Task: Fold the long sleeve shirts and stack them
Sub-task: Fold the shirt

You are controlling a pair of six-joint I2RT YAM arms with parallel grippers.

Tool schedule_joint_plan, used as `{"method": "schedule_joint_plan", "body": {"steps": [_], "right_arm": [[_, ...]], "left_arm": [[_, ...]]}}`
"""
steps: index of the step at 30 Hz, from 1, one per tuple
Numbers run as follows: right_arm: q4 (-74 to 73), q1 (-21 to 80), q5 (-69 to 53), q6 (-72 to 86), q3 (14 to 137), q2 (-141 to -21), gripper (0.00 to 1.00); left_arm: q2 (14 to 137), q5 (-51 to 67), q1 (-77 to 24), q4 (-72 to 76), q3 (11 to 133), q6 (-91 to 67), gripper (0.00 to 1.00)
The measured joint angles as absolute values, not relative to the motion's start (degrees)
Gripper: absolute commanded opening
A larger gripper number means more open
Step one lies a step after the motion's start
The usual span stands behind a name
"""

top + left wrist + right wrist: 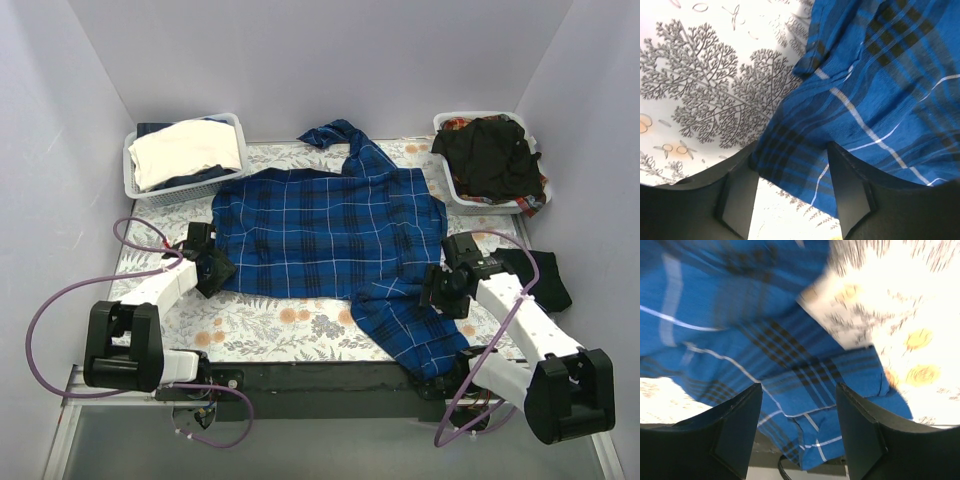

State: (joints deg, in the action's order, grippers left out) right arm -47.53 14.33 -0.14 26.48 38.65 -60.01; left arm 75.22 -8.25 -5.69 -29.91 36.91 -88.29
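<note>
On the floral desk [270, 325], from above: plaid shirt [330, 235] spread flat in the middle, one sleeve running to the near edge, the other crumpled at the far edge; black shirt [490, 155] heaped in the right basket [447, 190], well apart from the work. Left pincer [213, 268] at the plaid shirt's left border, right pincer [440, 285] at its right border, beside the near sleeve. Judging by that, a first fold about to start, with a grip needed on both sides. Through the left wrist camera: fingers apart and astride the shirt's edge, blue cloth [880, 100] lying in the gap, bare desk to the left. Close only with cloth deep between the pads; take the hem itself, not a thin corner likely to slip out. Through the right wrist camera, blurred: fingers likewise apart, nothing clamped, plaid folds [740, 315] below and between them, desk print beyond. Settle lower before pinching, and choose the loose near sleeve rather than the body's edge, for fear of a lopsided fold. Fold that sleeve in with the right pincer alone, the left staying at the left border, to avoid dragging the cloth into wrinkles.
</note>
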Motion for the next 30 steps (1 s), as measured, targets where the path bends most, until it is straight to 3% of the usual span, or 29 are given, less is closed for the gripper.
{"method": "schedule_joint_plan", "body": {"steps": [7,9,11,12,14,23,30], "right_arm": [[-47.55,14.35,-2.81,28.73,32.36,-65.76,0.69],[-47.51,14.41,-3.36,28.84,32.99,-67.22,0.63],[-47.53,14.74,-3.44,28.73,33.89,-69.19,0.50],[-47.55,14.85,-3.46,28.47,34.35,-70.39,0.25],[-47.75,15.11,-3.36,27.88,35.40,-73.17,0.02],[-49.28,15.90,-1.74,27.09,39.40,-74.00,0.01],[-51.72,15.94,0.08,24.82,59.53,-66.76,0.01]], "left_arm": [[76.05,-7.84,-5.39,-27.40,36.91,-87.88,0.50],[76.14,-7.70,-5.37,-26.98,36.91,-87.83,0.48],[76.25,-7.68,-5.37,-26.72,36.88,-87.81,0.47],[76.31,-7.66,-5.34,-26.61,36.88,-87.83,0.47],[76.40,-7.62,-5.34,-26.33,36.86,-87.83,0.46],[76.40,-7.46,-5.30,-26.06,36.82,-87.39,0.44],[76.40,-7.22,-5.30,-26.15,36.84,-86.80,0.44]]}}
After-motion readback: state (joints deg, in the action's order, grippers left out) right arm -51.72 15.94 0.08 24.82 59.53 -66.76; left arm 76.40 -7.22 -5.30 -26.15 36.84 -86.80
